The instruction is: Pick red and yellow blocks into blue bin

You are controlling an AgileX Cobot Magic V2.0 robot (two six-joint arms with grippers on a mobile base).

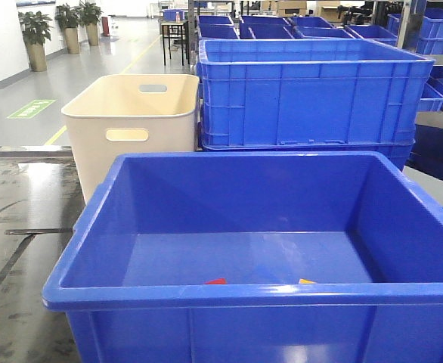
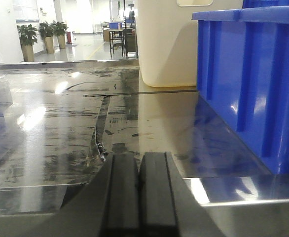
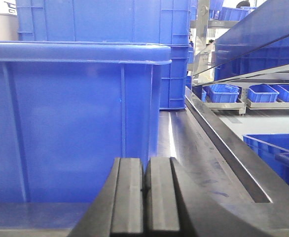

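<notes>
Writing: no brand name, label or readable lettering shows on any crate or tub; a green floor marking far left in the front view is too blurred to read.
Potted plants (image 1: 35, 36): stand along the far left wall, beside the glossy grey floor.
Steel table (image 1: 25, 219): scuffed, reflective, carrying the containers.
Left gripper (image 2: 139, 195): well above the table top, black fingers pressed together, nothing between them; the blue bin's outer wall stands to its right.
Beige tub (image 1: 134, 113): left of centre, handle cutouts in its walls, just behind the blue bin's left corner.
Blue bin (image 1: 229, 291): nearest the front camera, thick rolled rim, smooth inner walls.
Red block (image 1: 216, 281): inside the bin on its floor, only a sliver above the near rim.
Yellow block (image 1: 306, 281): also on the bin floor, right of the red one, apart from it, mostly hidden by the rim.
Ribbed blue crate (image 1: 312, 91): behind the bin, stacked on another.
Right gripper (image 3: 145, 197): fingers closed against each other, empty, just beside the bin's outer wall.
Small blue trays (image 3: 243, 93): on a low shelf, far right.
</notes>
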